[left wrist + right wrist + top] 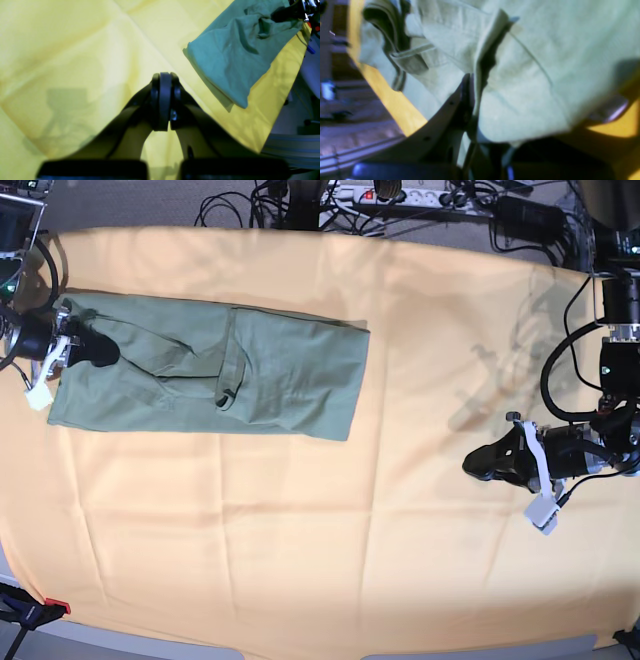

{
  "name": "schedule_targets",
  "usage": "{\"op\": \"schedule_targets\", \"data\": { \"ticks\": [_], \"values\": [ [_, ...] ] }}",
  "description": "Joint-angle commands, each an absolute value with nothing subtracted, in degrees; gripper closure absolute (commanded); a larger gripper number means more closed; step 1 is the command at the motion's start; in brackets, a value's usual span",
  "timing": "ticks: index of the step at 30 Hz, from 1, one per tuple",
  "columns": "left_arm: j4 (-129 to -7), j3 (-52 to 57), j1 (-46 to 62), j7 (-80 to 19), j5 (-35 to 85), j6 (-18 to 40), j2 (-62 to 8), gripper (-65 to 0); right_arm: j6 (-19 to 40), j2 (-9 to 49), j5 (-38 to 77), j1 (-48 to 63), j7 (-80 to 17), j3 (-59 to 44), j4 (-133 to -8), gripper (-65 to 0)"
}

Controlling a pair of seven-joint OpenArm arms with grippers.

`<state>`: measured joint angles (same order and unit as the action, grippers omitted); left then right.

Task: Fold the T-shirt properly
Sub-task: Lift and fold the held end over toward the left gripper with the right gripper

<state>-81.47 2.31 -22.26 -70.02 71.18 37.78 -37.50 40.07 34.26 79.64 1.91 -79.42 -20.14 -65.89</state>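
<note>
On yellow-orange cloth point(300, 530): T-shirt point(260, 375), folded to a long strip, lies at base-view upper left.
Right gripper point(95, 348): at strip's left end, jaws pinching T-shirt fabric.
Left gripper point(163, 100): pressed together, empty, above bare cloth, well apart from T-shirt.

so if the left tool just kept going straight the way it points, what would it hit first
Probably the cloth-covered table top: the left tool, shut and empty, points down toward bare yellow-orange cloth. The folded T-shirt lies off to one side of that line, though depth is hard to judge.
</note>
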Motion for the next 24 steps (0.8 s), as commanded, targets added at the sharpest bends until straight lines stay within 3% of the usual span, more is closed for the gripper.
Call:
{"op": "schedule_targets", "data": {
  "ticks": [1,10,19,24],
  "values": [
    [-82.39,2.81,-23.7,-68.58,72.05,37.91,-38.61,0.0,40.0,35.81,76.82,1.28,-80.0,-20.99,-68.18,0.0],
    [-82.39,2.81,-23.66,-68.55,70.91,37.93,-38.59,0.0,40.0,36.05,54.94,1.43,-71.55,-29.61,-83.64,0.0],
    [-82.39,2.81,-23.66,-68.53,70.94,37.93,-38.57,0.0,39.38,32.36,54.3,2.15,-74.48,-33.21,-99.0,0.0],
    [-82.39,2.81,-23.68,-68.53,70.98,37.91,-38.57,0.0,40.0,27.86,64.51,7.94,-74.52,-33.21,-112.86,0.0]
  ]
}}
